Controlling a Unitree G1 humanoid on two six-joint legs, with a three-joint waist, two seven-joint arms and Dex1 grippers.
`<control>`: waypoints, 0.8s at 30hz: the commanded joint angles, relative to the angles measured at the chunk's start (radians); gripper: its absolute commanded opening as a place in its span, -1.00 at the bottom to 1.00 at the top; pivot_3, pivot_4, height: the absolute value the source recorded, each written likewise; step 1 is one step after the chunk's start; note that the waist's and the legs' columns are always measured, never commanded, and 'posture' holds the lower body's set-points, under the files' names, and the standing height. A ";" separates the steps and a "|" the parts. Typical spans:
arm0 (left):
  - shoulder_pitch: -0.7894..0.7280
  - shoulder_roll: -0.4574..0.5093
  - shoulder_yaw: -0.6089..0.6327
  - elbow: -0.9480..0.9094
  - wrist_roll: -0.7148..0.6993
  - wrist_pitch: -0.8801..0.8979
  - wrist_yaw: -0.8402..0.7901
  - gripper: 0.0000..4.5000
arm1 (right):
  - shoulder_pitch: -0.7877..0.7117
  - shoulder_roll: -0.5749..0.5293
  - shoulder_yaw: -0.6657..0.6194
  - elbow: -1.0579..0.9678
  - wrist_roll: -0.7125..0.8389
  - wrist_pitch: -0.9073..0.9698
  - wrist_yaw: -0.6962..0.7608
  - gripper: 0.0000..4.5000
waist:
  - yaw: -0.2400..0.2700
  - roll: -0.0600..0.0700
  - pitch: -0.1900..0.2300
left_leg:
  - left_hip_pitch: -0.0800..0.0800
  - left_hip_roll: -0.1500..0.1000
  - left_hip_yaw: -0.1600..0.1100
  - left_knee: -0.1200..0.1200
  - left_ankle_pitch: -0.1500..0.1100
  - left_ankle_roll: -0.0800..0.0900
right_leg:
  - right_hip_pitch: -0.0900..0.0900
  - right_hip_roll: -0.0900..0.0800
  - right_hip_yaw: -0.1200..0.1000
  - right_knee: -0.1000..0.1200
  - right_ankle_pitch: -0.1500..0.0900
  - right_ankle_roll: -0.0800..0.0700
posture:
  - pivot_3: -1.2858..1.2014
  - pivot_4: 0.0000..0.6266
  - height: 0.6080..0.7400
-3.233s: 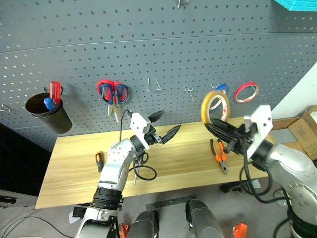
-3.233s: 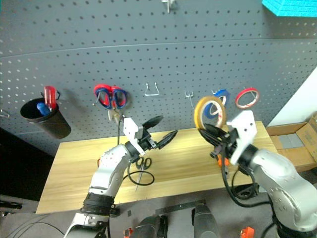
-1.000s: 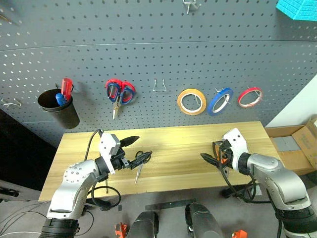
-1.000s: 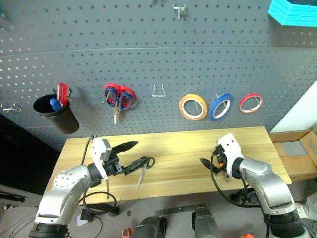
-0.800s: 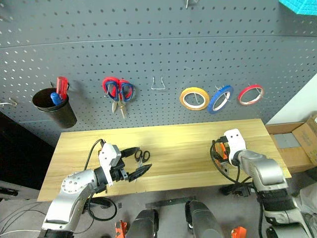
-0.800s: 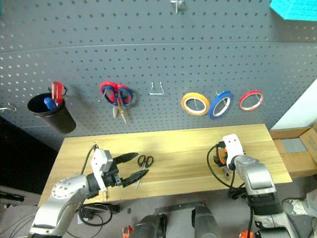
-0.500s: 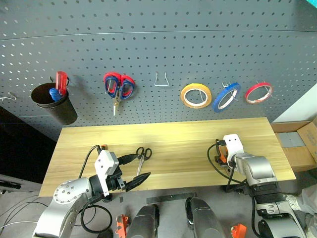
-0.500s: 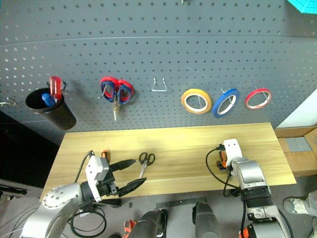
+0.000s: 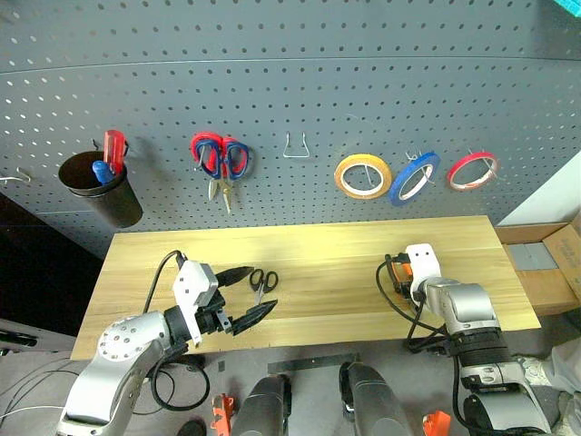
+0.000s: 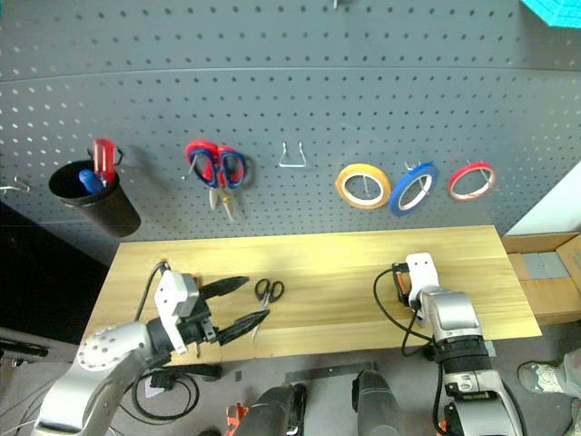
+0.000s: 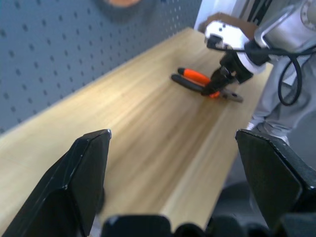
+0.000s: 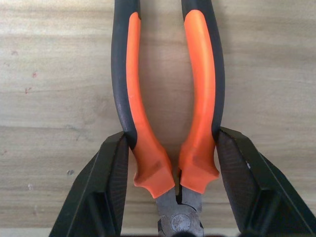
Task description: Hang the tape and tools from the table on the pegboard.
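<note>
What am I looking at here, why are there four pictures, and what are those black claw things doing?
This is a two-armed robot at a wooden table before a grey pegboard. Two pictures come from cameras in its head, looking down; the other two sit on its wrists, looking along each claw. The claws are its grippers. The left gripper is open and holds nothing; small black scissors lie on the table beside it. The right gripper has its fingers against both sides of the orange-and-black pliers, which lie flat on the table. A yellow tape roll already hangs on the pegboard.

Yellow tape (image 9: pixel 362 175) hung on pegboard (image 9: pixel 363 82), pliers (image 12: pixel 168 98) and black scissors (image 9: pixel 259 282) flat on table (image 9: pixel 327 263)
</note>
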State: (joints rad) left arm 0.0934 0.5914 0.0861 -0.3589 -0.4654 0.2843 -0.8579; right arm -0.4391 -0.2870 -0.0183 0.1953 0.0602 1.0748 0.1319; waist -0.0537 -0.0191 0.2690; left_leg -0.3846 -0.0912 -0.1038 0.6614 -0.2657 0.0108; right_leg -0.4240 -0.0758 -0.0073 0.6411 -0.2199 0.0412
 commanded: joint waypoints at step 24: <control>-0.080 -0.308 0.069 -0.060 0.236 -0.434 0.412 0.93 | -0.547 0.136 0.083 -0.295 0.185 -0.778 0.337 -0.05 | 0.049 -0.009 -0.021 | -0.015 0.000 0.002 0.001 0.005 -0.010 | -0.019 0.002 -0.002 0.003 0.011 -0.005 | 0.04 -0.53 1.00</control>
State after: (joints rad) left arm 0.0138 0.2949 0.1769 -0.3833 -0.2405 -0.1297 -0.4614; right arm -0.9416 -0.1722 0.0672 -0.1504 0.3086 0.4155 0.5433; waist -0.0050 -0.0280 0.2479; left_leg -0.3999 -0.0914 -0.1013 0.6624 -0.2610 0.0007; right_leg -0.4429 -0.0735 -0.0089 0.6437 -0.2088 0.0367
